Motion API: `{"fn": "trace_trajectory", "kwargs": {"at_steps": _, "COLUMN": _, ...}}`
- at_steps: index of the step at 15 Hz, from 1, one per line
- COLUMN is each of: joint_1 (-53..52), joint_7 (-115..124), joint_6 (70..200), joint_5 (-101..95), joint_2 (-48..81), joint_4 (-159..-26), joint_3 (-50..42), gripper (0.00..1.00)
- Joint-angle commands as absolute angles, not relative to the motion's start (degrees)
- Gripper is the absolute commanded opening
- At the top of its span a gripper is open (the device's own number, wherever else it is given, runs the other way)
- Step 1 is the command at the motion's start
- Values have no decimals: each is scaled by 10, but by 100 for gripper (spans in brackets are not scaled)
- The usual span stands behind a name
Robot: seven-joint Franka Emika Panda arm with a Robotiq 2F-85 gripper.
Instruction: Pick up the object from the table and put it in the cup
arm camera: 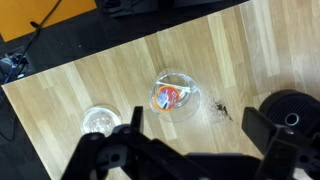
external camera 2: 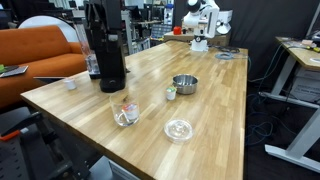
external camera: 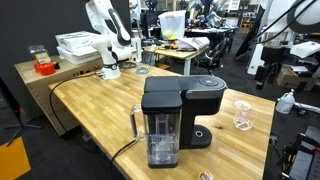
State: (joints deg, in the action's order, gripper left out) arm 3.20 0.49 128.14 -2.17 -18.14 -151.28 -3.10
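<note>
Gripper (arm camera: 192, 120) is spread wide with nothing between the jaws, looking down on the counter (arm camera: 70, 90) from high up. In an exterior view the arm (external camera 2: 200, 22) hangs over the counter, well above the items. Cup (arm camera: 172, 95): small, low, clear, upright, near the coffee machine (external camera 2: 105, 45). A red-and-white piece (arm camera: 168, 96) shows inside the cup's outline in the wrist view; an exterior view shows it there too. Judgement: this is the object and it lies in the cup. I cannot rule out the small greenish thing (external camera 2: 171, 92), just beside the metal bowl (external camera 2: 184, 83), as the one to move. Handling, judged: either piece is small, light and probably stiff. Take it across its narrowest width from straight above, fingers low to the counter, with a modest squeeze; pinched off-centre it may squirt out. The cup looks thin-walled and light on smooth wood, so a nudge would slide or tip it; release above the rim without touching the wall. A clear dish (arm camera: 98, 120) lies near the cup, apart from it.
</note>
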Motion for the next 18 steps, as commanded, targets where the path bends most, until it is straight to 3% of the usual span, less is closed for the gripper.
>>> {"fn": "trace_trajectory", "kwargs": {"at_steps": 1, "joint_1": 33, "joint_7": -7, "joint_6": 1279, "joint_5": -20, "joint_2": -191, "joint_4": -1519, "joint_3": -33, "gripper": 100}}
{"fn": "trace_trajectory", "kwargs": {"at_steps": 18, "joint_1": 33, "joint_7": -22, "joint_6": 1279, "joint_5": -20, "joint_2": -206, "joint_4": -1530, "joint_3": -37, "gripper": 100}}
